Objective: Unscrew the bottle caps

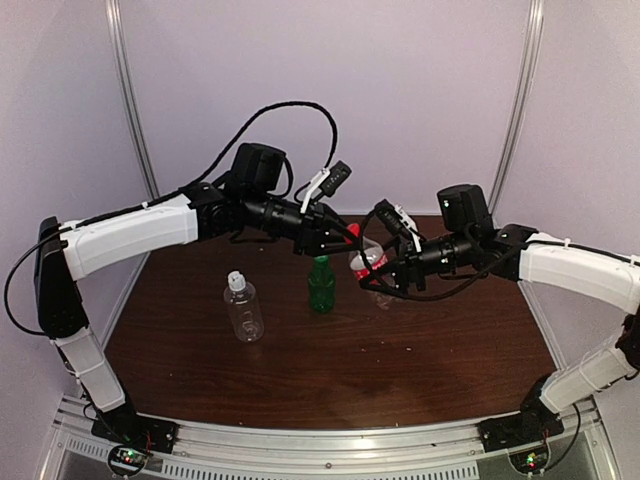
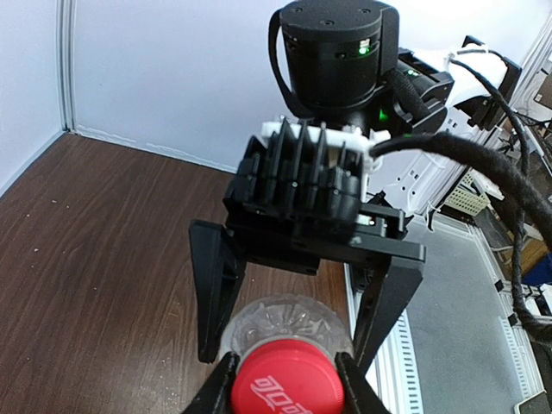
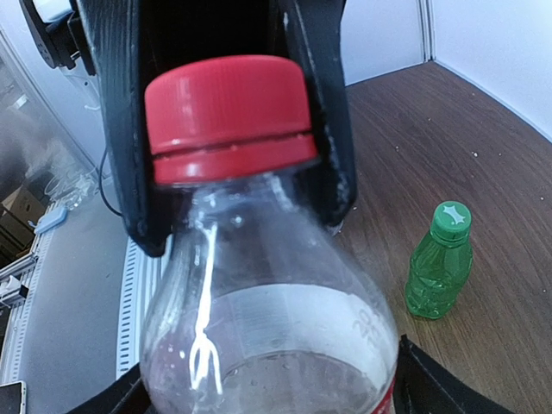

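Note:
My right gripper is closing on the clear bottle with the red label, held tilted above the table; the bottle fills the right wrist view. My left gripper is shut on its red cap, with a finger on either side of the cap in the left wrist view and in the right wrist view. The green bottle with its green cap stands upright at mid table, also in the right wrist view. The wider clear bottle with its white cap stands to its left.
The brown table has pale walls behind and at the sides. A metal rail runs along the near edge with both arm bases on it. Black cables loop over the left arm.

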`<state>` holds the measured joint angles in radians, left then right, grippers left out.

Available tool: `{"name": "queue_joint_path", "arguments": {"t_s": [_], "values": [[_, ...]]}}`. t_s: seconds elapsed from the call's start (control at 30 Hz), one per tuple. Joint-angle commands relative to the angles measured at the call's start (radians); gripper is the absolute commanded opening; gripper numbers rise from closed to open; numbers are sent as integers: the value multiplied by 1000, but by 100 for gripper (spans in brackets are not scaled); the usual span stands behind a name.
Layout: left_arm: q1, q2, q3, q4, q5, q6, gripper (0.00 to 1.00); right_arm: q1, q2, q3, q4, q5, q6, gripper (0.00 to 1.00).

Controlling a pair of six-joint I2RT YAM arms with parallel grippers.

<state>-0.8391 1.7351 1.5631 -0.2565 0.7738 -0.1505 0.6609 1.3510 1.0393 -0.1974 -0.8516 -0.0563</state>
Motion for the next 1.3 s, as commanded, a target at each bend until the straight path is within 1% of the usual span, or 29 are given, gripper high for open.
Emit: {"name": "queue_joint_path", "arguments": {"t_s": [0.0, 0.23, 0.33, 0.4, 0.43, 0.5, 0.53, 0.57, 0.63, 0.7, 0.8, 0.83, 0.9, 0.97, 1.1, 1.27], "values": [[-5, -25, -22, 99, 38, -39, 3, 5, 8, 29, 44, -43, -4, 80], [-3, -28, -44, 119, 51, -50, 3, 5, 7, 25, 55, -58, -5, 57], [-1, -36, -69, 164, 68, -71, 8, 5, 8, 22, 58, -72, -5, 49], [4, -46, -100, 223, 93, -98, 17, 5, 11, 23, 64, -88, 3, 47], [5, -52, -116, 264, 107, -115, 24, 5, 11, 22, 66, -93, 9, 47], [5, -67, -150, 346, 131, -147, 42, 9, 11, 16, 77, -105, 19, 47], [6, -72, -164, 380, 140, -160, 55, 10, 10, 13, 84, -111, 25, 46], [7, -77, -177, 408, 143, -175, 62, 9, 8, 7, 93, -117, 31, 46], [10, -86, -198, 456, 146, -198, 70, 11, 4, -2, 114, -131, 45, 46], [17, -97, -218, 499, 145, -218, 74, 12, 2, -9, 128, -147, 56, 46], [32, -114, -265, 604, 154, -282, 76, 13, 4, -16, 141, -165, 56, 45], [38, -119, -277, 637, 161, -305, 77, 13, 4, -19, 144, -172, 81, 45], [46, -124, -296, 701, 169, -347, 77, 14, 4, -23, 154, -181, 91, 45], [48, -120, -293, 725, 175, -366, 76, 17, 5, -24, 164, -189, 100, 45], [48, -90, -267, 739, 192, -393, 68, 17, 7, -25, 173, -196, 107, 44], [48, -64, -253, 773, 208, -430, 54, 20, 7, -24, 178, -196, 114, 44]]}}
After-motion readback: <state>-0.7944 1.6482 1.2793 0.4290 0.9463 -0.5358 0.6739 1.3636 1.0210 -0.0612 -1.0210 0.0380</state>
